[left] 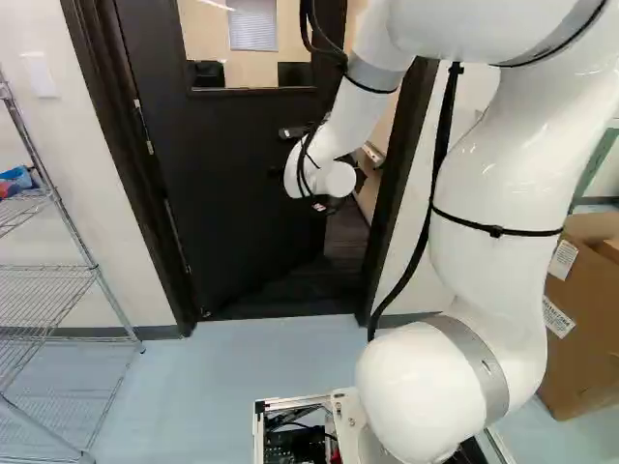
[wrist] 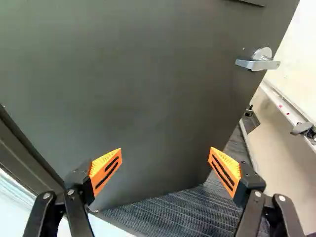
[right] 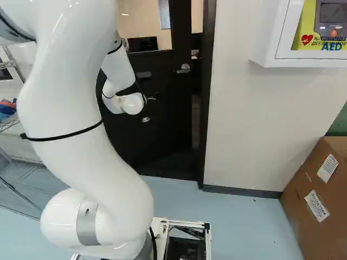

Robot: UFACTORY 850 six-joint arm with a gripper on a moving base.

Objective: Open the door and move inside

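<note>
White and bulky, the arm (left: 503,184) is rising closest to the cameras and stretching forward, probably so that its wrist is meeting the door (wrist: 148,89) well ahead of the base (left: 344,420). At its end the gripper (wrist: 165,154) is holding nothing: its 2 orange-padded fingers (wrist: 231,165) are standing wide apart, facing the dark panel, which is suggesting a push rather than a grasp; whether they are touching it, I cannot tell. The door is standing partly open in its frame (left: 391,188), its free edge swinging inward and carpet (wrist: 168,212) showing through the gap. Near that free edge the handle (wrist: 258,61) is sitting away from the fingers, presumably being left alone because the latch is already clear. Pushing near that edge would be giving more leverage than pushing by the hinges. The job is looking partway along: the opening is seeming too narrow for entry, so the next move is calling for more push, then driving over the floor (left: 242,362). Meanwhile the wire shelf (left: 44,290) and the cardboard box (left: 580,372) are flanking the approach, and the bent arm is risking a knock against the frame if the base is advancing too soon.
</note>
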